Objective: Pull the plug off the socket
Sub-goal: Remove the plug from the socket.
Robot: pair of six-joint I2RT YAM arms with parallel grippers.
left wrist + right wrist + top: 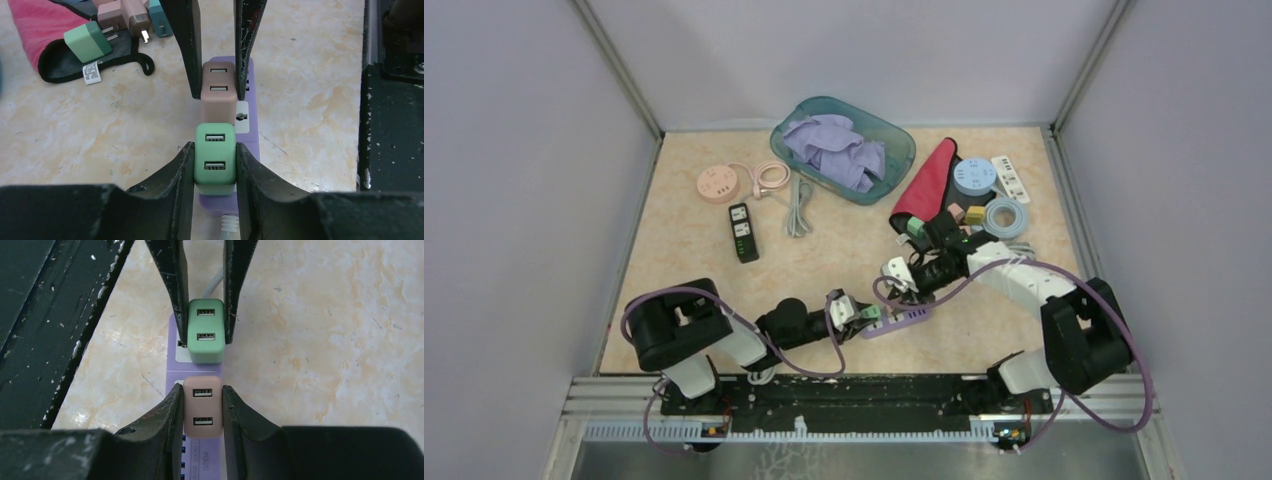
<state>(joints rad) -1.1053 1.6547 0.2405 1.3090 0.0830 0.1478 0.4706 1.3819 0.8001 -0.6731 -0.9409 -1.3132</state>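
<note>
Socket strip [197, 368], purple and long, lies flat on the table [684, 260] near its front edge, between the two arms, with its white cord [227, 225] running off toward the left arm. Two small plug blocks stand in it side by side, almost touching.

The left gripper [215, 150] is clamped on the green plug [215, 170], one finger on each flat side. The right gripper [202, 390] is closed tight on the pink plug [202, 410] in the same way.

Both plugs look like hard, light plastic cubes with smooth, slightly slippery sides, so the flat sides are the right place to hold. The prongs probably sit firmly, and the strip is light enough that it would likely lift with a plug unless the other gripper pins it down. A straight pull away from the strip should free the prongs; tilting could jam them.

What crowds the work is the two grippers themselves, facing each other over neighbouring plugs.

Well apart at the back are a teal basin [894, 140] of lilac cloth [834, 145], a red pouch [929, 180], a black strip [743, 232], a round pink hub [718, 184] and a loose green adapter [87, 42].
</note>
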